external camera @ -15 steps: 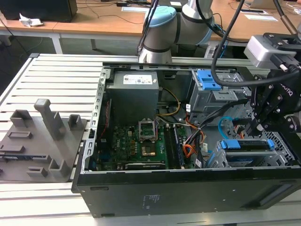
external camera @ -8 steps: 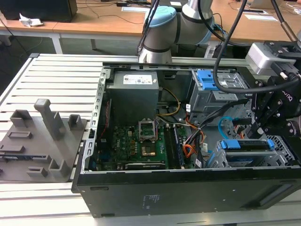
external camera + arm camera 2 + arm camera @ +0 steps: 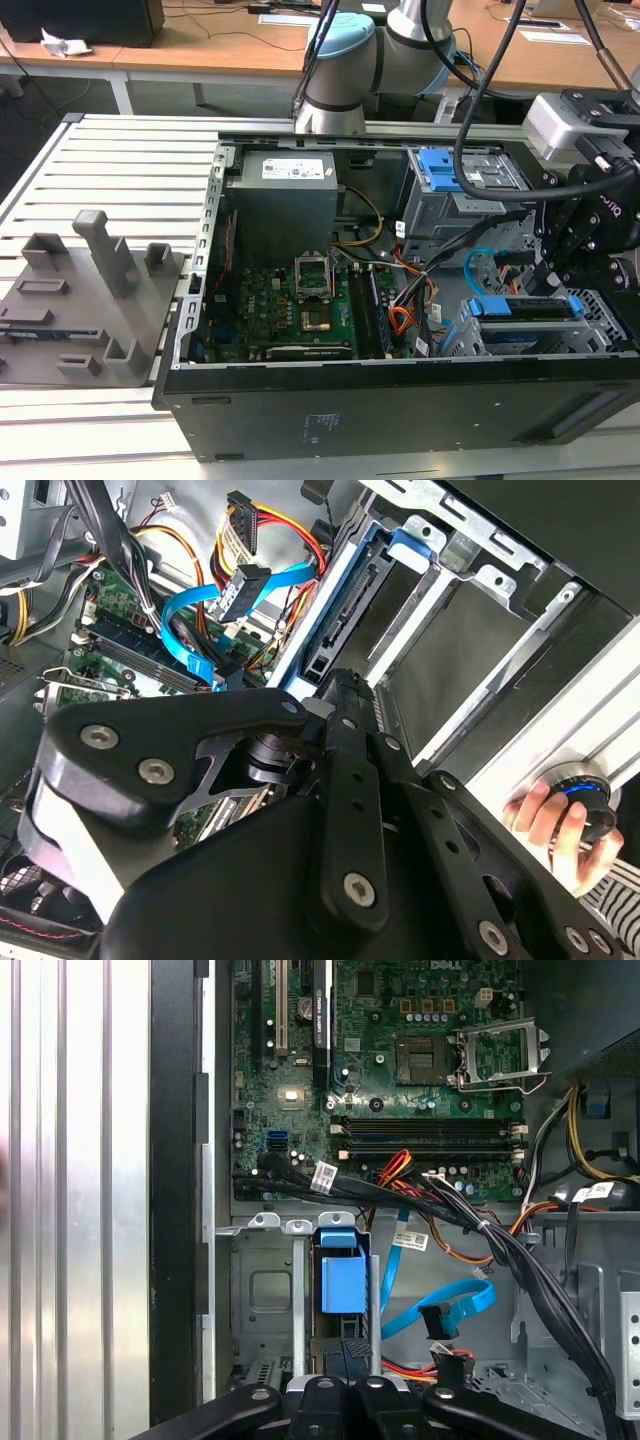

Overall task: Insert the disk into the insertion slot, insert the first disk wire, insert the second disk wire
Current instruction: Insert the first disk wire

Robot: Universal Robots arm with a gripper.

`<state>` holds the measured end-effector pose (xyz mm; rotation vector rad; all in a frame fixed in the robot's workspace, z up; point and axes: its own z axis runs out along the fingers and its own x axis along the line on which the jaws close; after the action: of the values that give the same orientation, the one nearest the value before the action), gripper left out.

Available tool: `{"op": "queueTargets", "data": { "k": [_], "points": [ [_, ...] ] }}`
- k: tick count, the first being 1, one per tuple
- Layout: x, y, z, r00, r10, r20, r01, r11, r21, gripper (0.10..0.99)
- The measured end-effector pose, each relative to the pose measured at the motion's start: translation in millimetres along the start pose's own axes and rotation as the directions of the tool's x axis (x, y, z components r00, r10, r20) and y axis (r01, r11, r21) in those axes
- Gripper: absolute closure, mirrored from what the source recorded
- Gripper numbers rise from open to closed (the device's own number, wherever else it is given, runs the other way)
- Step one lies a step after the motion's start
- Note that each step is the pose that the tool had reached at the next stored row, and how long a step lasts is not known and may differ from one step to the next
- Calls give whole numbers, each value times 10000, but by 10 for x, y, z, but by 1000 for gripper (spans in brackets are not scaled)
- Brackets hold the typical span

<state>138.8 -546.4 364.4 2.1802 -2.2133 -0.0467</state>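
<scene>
Jaws shut, no disk between them. Gripper (image 3: 325, 690) at the plug end of the disk (image 3: 350, 610), lodged in the slot (image 3: 495, 580). Probably rigid, weighty, shock-sensitive; best held by flat sides, away from that end.

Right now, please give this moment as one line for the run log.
disk: sitting in insertion slot | gripper: at disk's end | first disk wire: unplugged | second disk wire: unplugged
</scene>
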Motion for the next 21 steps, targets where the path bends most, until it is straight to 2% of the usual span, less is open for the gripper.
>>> {"op": "queueTargets", "data": {
  "k": [7,8,9,10,14,16,17,21],
  "points": [
    [0,0,1,10000,0,0,0,10000,0,973],
    [0,0,1,10000,0,0,0,10000,0,918],
    [0,0,2,10000,0,0,0,10000,0,792],
    [0,0,2,10000,0,0,0,10000,-1,725],
    [0,-5,3,10000,-1,2,1,10000,0,725],
    [-1,-54,0,10000,0,0,0,10000,0,725],
    [-2,-74,-7,10000,1,-1,-1,10000,0,725],
    [-3,-73,-55,10000,0,0,0,10000,-1,725]
  ]
}}
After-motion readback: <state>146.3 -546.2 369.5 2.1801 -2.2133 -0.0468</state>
